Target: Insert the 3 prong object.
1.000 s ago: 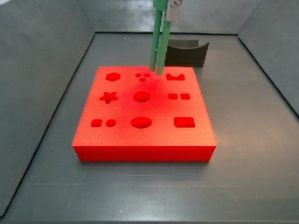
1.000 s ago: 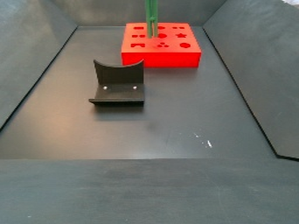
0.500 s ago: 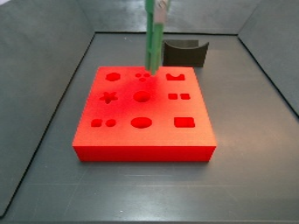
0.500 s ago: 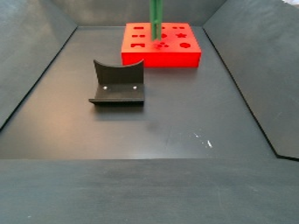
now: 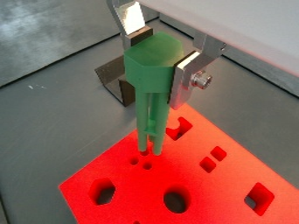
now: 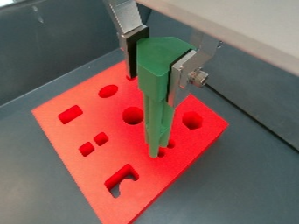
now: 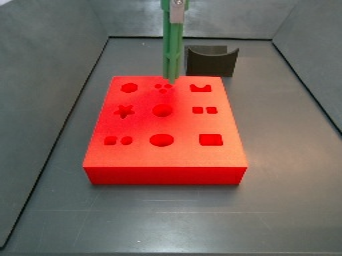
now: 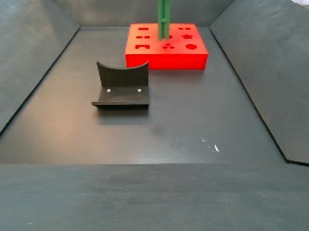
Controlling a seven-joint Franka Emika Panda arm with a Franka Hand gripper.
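Hand [image 5: 158,66] above red block, silver fingers [image 5: 187,77] pinching green head of 3 prong object [image 5: 151,98] from both sides. Object upright, rods pointing down, tips at three small holes in red block [image 7: 166,130] top face. Block on table [image 8: 169,126] near far edge. Dark grey curved block [image 8: 122,86] well apart, mid-table.
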